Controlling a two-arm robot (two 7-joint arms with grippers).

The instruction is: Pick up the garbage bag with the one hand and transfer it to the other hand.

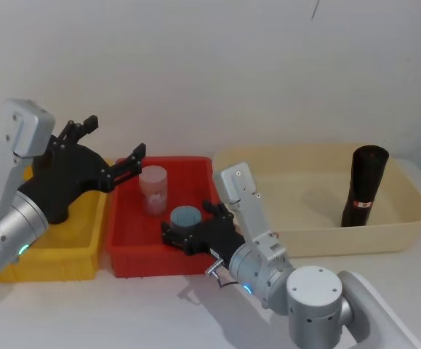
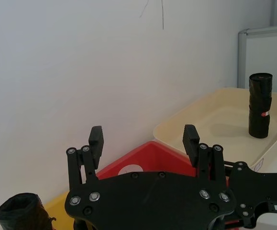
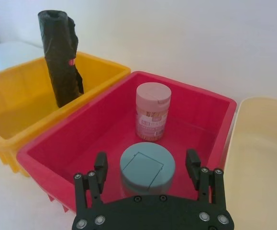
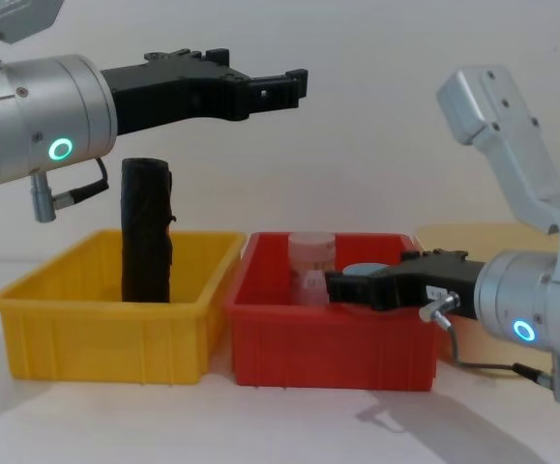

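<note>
The garbage bag (image 1: 365,186) is a smooth black roll with a red-and-white band, standing upright at the right end of the beige tray (image 1: 406,218); the left wrist view shows it far off (image 2: 260,105). My left gripper (image 1: 112,142) (image 4: 280,82) hangs open and empty, high over the seam between the yellow and red bins (image 2: 143,136), far from the bag. My right gripper (image 1: 188,222) is low in the red bin (image 1: 123,247), open, with its fingers on either side of a blue-lidded jar (image 3: 147,167) and a gap on each side (image 4: 342,285).
A rougher black roll (image 4: 146,232) stands in the yellow bin (image 4: 105,338). A pink-lidded jar (image 3: 152,110) stands in the red bin behind the blue-lidded one. A white wall closes off the back of the table.
</note>
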